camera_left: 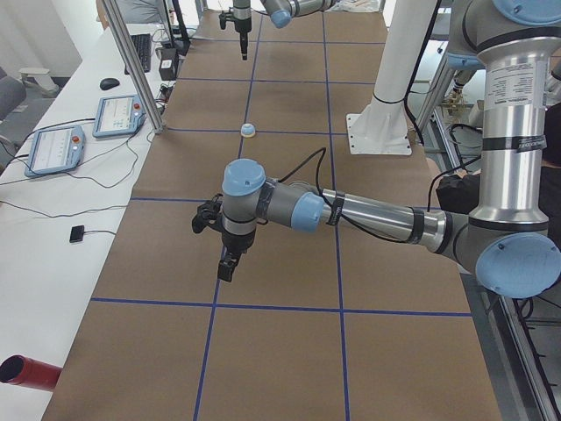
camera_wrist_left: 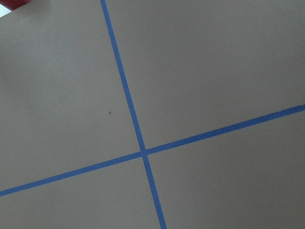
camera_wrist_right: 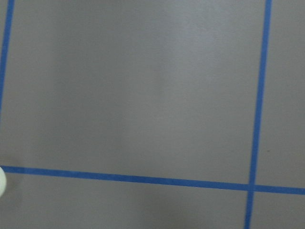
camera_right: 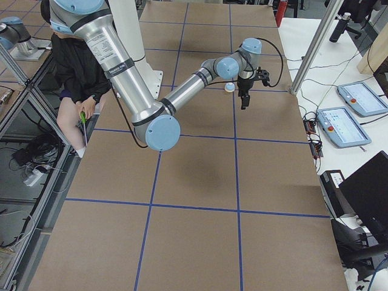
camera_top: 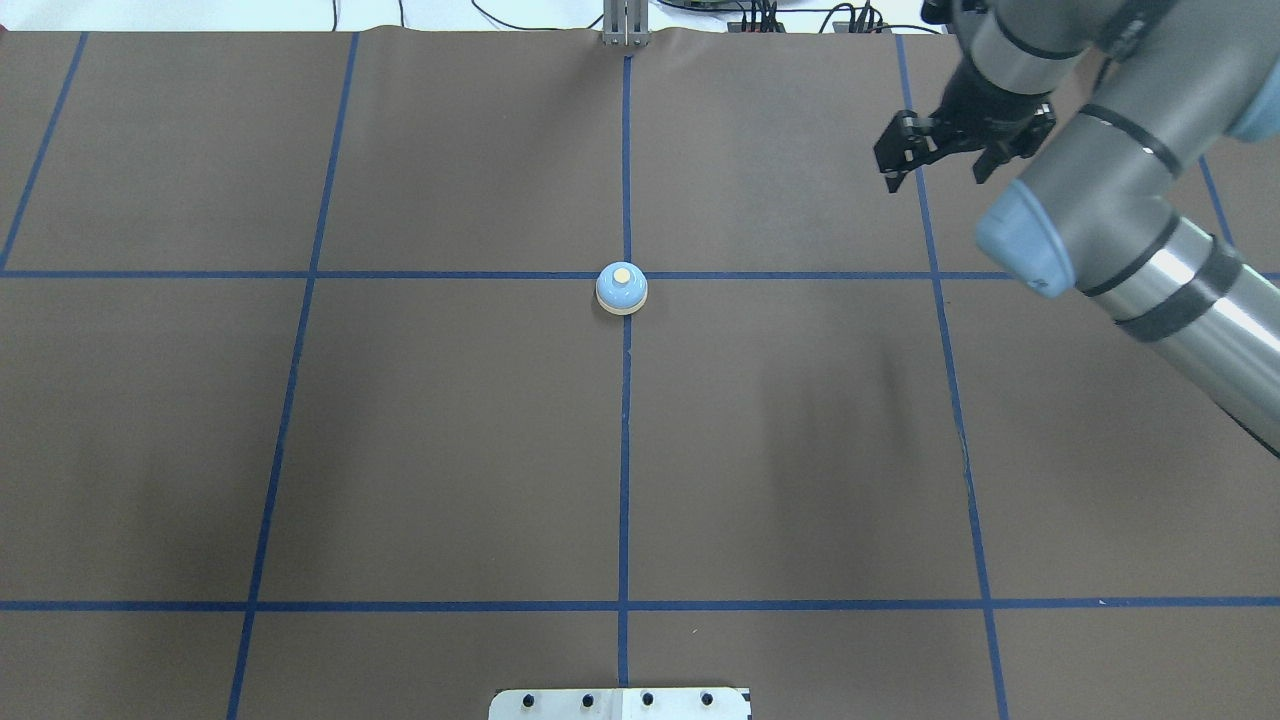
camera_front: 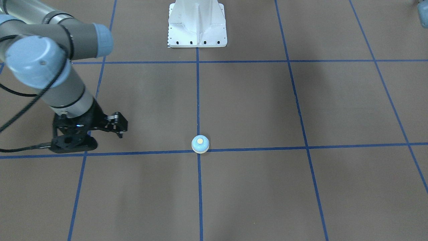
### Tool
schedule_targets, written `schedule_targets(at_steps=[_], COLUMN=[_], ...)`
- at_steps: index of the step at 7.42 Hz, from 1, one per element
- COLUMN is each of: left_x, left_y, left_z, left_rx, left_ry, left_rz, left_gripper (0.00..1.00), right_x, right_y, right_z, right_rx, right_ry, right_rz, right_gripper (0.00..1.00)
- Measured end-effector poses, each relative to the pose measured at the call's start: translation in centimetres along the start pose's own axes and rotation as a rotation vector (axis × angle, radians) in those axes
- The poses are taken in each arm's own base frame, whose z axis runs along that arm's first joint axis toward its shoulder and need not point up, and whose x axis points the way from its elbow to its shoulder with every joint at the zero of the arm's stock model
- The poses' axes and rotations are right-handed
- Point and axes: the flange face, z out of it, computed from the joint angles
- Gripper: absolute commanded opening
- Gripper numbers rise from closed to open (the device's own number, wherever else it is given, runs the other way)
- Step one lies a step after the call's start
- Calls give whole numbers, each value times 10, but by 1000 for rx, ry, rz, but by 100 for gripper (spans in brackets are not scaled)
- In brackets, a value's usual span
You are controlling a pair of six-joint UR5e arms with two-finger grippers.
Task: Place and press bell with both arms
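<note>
The light-blue bell (camera_top: 621, 288) with its cream button stands upright on the crossing of two blue tape lines at the table's middle; it also shows in the front view (camera_front: 200, 144) and both side views (camera_left: 249, 130) (camera_right: 230, 87). My right gripper (camera_top: 935, 165) hangs open and empty above the table, well to the right of the bell and slightly beyond it, also in the front view (camera_front: 100, 134). A cream sliver of the bell's rim (camera_wrist_right: 1, 181) sits at the right wrist view's left edge. My left gripper (camera_left: 226, 267) points down far from the bell; I cannot tell whether it is open or shut.
The white pedestal base (camera_front: 197, 26) stands at the table's robot side. Blue tape lines (camera_wrist_left: 143, 152) grid the brown tabletop. Two teach pendants (camera_left: 57, 149) and a red cylinder (camera_left: 26, 370) lie on the white bench beside the table.
</note>
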Motion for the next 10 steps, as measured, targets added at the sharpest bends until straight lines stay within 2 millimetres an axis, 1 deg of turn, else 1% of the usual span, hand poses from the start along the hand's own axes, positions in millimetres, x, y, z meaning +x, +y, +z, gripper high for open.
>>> schedule_targets(at_steps=[1, 3, 5, 6, 7, 8, 9, 10], left_x=[-10, -13, -15, -15, -16, -16, -17, -17], left_y=[14, 29, 33, 33, 34, 35, 36, 36], left_z=[5, 11, 13, 13, 14, 14, 15, 15], left_rx=[-10, -19, -22, -22, -23, -24, -26, -27], left_ry=[29, 68, 74, 74, 74, 75, 75, 75], left_rz=[-7, -16, -19, -20, -22, -23, -24, -27], left_gripper=[100, 100, 100, 100, 100, 100, 100, 100], right_x=[58, 169, 286, 334, 367, 390, 409, 422], right_y=[21, 61, 108, 140, 169, 187, 198, 203], right_z=[-4, -18, -32, -32, -26, -16, -5, 1], right_rx=[-15, -33, -34, -40, -54, -76, -99, -110], right_ry=[-5, -29, -39, -38, -38, -32, -30, -31], right_rz=[-27, -43, -81, -97, -92, -68, -35, -14], right_gripper=[100, 100, 100, 100, 100, 100, 100, 100])
